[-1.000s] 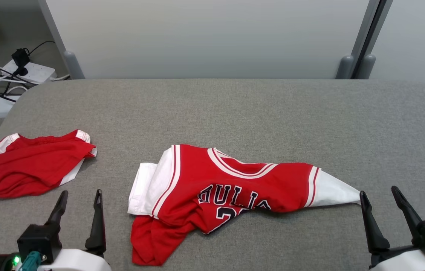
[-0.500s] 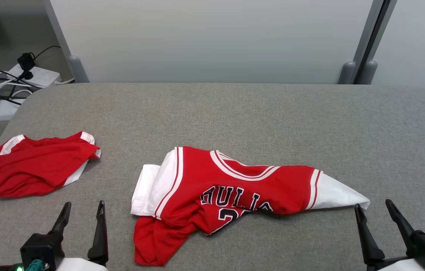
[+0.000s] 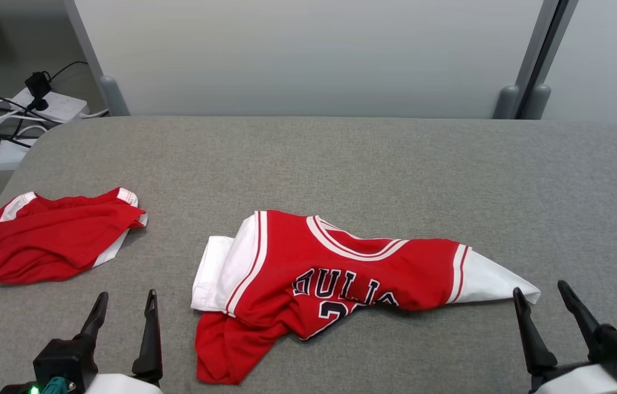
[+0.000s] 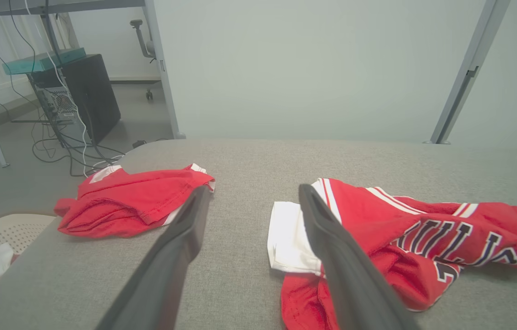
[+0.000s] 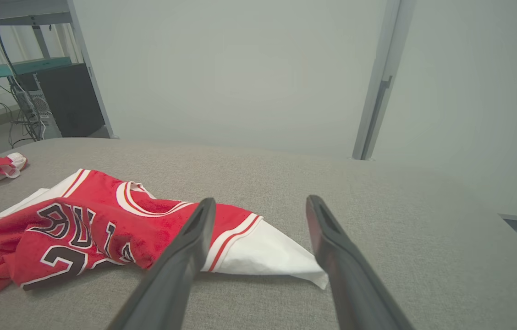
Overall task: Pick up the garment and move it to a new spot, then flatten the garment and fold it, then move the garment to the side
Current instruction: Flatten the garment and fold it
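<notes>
Since the jersey (image 3: 336, 273) lies crumpled on the grey table (image 3: 341, 164) in the lower middle of the head view, long axis running left to right, its white tip (image 3: 505, 284) ends just beside the right gripper (image 3: 539, 287) at lower right, so I'd say that arm's nearest for a grab. The left gripper (image 3: 127, 294) sits lower left, apart from the cloth. Both have fingers spread wide, holding nothing.
</notes>
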### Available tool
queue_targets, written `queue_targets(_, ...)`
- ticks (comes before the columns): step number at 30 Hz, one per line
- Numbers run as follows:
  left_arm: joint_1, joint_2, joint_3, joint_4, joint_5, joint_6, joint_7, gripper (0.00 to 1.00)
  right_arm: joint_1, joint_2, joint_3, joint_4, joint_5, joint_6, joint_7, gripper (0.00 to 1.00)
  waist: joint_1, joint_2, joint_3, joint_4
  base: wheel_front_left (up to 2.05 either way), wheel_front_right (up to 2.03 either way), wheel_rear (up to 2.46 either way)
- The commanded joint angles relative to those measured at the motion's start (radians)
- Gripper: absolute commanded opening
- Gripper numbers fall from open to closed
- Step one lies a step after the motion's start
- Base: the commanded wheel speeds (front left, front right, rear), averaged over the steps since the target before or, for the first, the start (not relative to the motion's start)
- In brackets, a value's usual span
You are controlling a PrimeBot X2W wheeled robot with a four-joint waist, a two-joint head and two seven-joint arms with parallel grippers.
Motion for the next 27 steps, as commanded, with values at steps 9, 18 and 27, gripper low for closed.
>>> queue_targets(9,-0.153,-0.013,0.008,0.005,-0.008,-0.057,-0.032,1.0,-0.438,-0.266,0.322,0.062,0.126,0.0,0.124,1.0,0.0,0.0,0.093,0.123,0.0,0.0,0.0)
queue_targets(18,-0.26,-0.076,-0.043,0.075,-0.008,-0.129,-0.066,1.0,-0.818,-0.397,0.688,0.254,0.343,0.0,0.261,1.0,0.0,0.0,0.161,0.273,0.0,0.0,0.0)
queue_targets(27,-0.351,-0.157,-0.1,0.164,-0.012,-0.197,-0.107,1.0,-1.035,-0.391,1.03,0.523,0.552,0.0,0.274,1.0,0.0,0.0,0.229,0.407,0.0,0.0,0.0)
